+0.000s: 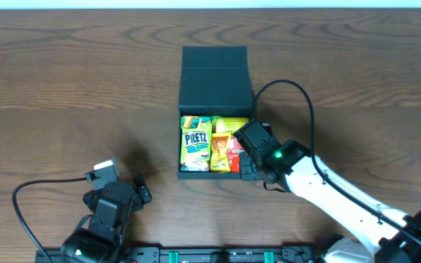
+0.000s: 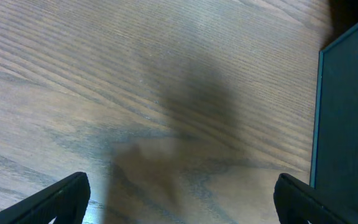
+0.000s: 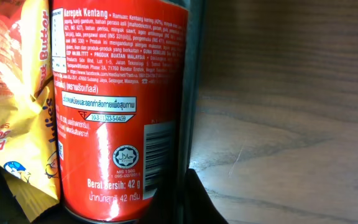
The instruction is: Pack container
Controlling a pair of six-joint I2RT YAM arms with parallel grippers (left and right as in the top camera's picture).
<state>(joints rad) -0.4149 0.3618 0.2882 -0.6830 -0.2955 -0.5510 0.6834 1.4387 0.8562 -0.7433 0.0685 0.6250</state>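
A red snack can (image 3: 120, 112) fills the right wrist view, lying on its side against the dark inner wall of the container (image 1: 214, 77), with a yellow packet (image 3: 23, 93) touching its other side. The right end effector (image 1: 251, 142) hangs over that right-hand corner. Its dark fingers show beside the can's base, closed together and holding nothing. The left end effector (image 2: 182, 186) hovers above the surface (image 1: 64, 88), fingers apart and holding nothing, just beside the container's outer wall. The step looks like seating the can beside the yellow packet. The next move probably calls for opening the right fingers and closing them again. The container sits mid-surface, mouth upward, its flap laid back toward the far edge. Its long axis runs away from the robot.
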